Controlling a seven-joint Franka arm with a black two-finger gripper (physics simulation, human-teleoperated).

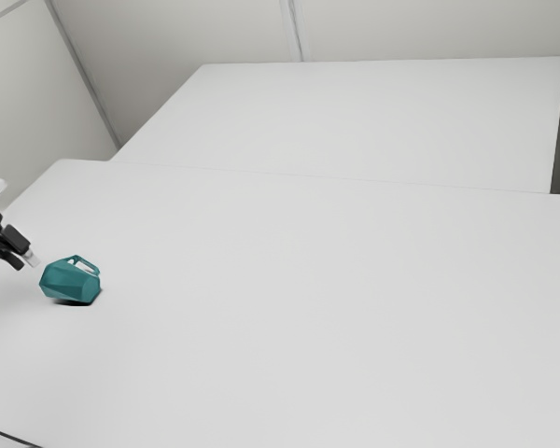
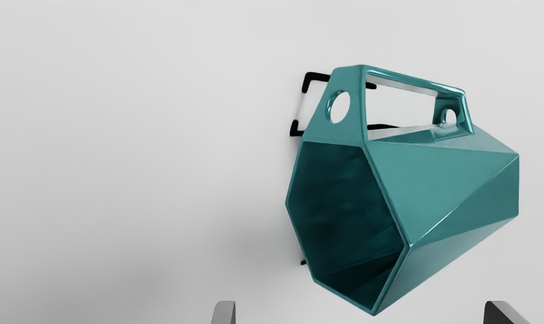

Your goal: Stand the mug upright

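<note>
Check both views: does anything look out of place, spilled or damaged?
The teal mug looks odd: it lies on its side on the white table, open mouth sideways. I see no spill or damage.

White table, pale room around the pincer (image 1: 27,263).
Table (image 1: 308,327) pale and smooth, lying below the pincer and running far out toward the exterior view's right; soft grey shading on it near the pincer in the wrist view. White slab (image 1: 355,121) past the table's far edge, well apart from the pincer. Behind it, light grey back wall (image 1: 168,47) with an upright strip (image 1: 293,28). Side wall (image 1: 28,103) beyond the pincer, grey corner trim (image 1: 79,75) where the walls meet. Thin dark line (image 1: 11,437) nearer the exterior camera than the pincer.
</note>
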